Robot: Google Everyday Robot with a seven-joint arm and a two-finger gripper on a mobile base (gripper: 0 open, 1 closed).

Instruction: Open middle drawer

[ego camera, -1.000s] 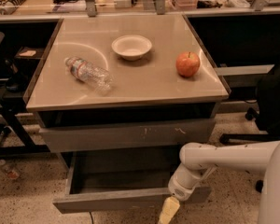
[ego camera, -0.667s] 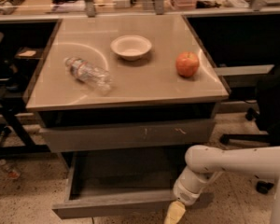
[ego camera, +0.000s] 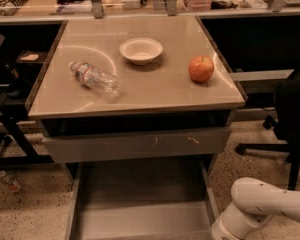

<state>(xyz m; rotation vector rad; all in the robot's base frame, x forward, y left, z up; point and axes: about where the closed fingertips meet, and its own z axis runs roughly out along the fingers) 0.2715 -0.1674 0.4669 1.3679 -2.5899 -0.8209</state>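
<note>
Middle drawer [ego camera: 140, 196] low in the near centre, wide shallow grey box, smooth flat inside, open toward the near side, long axis left to right, gripper hidden below the rounded white arm [ego camera: 262, 209] near right, its state impossible to tell

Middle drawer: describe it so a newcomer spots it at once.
Under the beige table, just below the grey front with pale scratches, sits the middle drawer; the gripper is out of frame beyond the white arm beside it. It alone is pulled far out, its grey inside showing.
</note>
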